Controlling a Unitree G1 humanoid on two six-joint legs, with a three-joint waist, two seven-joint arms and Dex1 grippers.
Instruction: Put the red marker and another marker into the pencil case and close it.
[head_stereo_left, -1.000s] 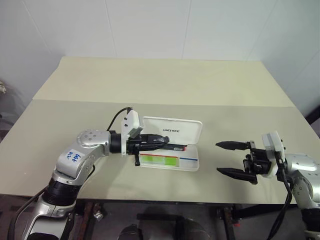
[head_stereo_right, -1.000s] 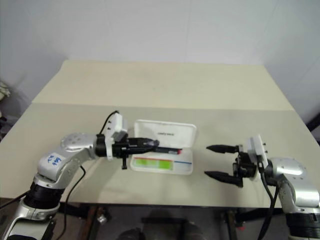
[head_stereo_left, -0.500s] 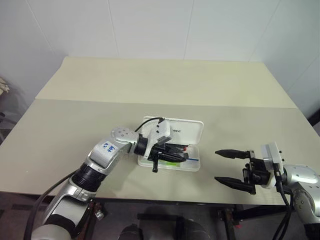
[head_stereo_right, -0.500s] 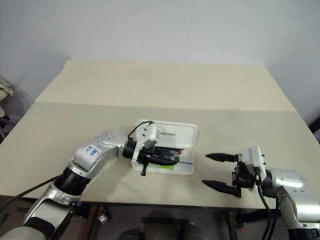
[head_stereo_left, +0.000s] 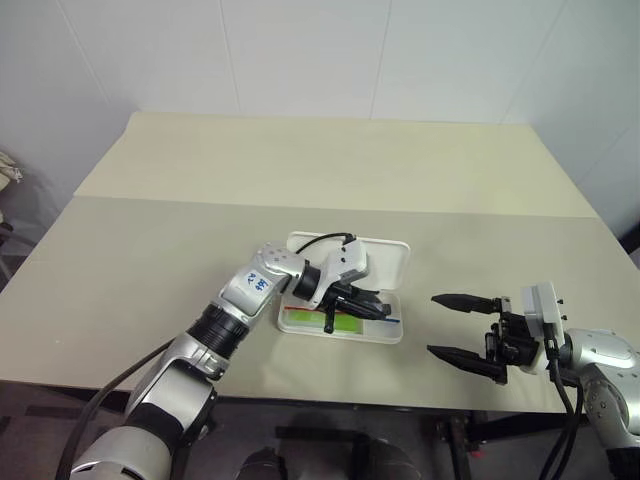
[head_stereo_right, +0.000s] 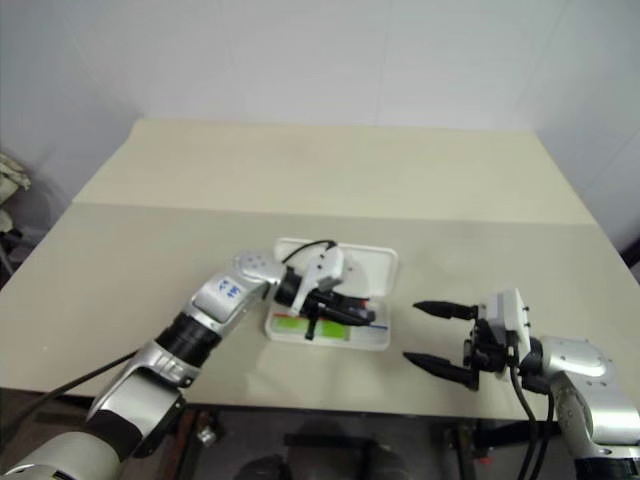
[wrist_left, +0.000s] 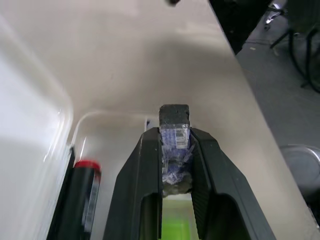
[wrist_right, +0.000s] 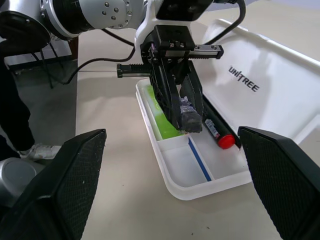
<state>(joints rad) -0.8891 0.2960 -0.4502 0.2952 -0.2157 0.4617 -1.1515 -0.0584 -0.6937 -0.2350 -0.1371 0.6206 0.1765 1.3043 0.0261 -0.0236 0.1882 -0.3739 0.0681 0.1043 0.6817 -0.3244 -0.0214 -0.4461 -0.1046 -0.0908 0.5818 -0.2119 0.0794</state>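
Observation:
The white pencil case (head_stereo_left: 388, 254) lies open near the table's front edge, with its lid (wrist_right: 270, 100) flat behind the tray. The red marker (wrist_right: 218, 132), which has a black barrel and a red cap, lies in the tray against the lid side. A flat light-green piece (wrist_right: 162, 117) lies along the tray's front. My left gripper (wrist_left: 175, 135) hangs over the tray, tilted down, shut on a short dark block with a blue-and-white label (wrist_left: 174, 120). My right gripper (head_stereo_left: 452, 327) stands open to the right of the case, with nothing in it.
The beige table (head_stereo_left: 320, 170) has a seam across its middle and wide bare room behind and left of the case. Its front edge (head_stereo_left: 300, 385) runs just below the case. A person's dark leg and pale shoe (wrist_right: 30, 150) show beside the table.
My left arm has swung right and down, bringing the gripper and its dark block from the case's left end to over the tray's middle. The right gripper has stayed put.

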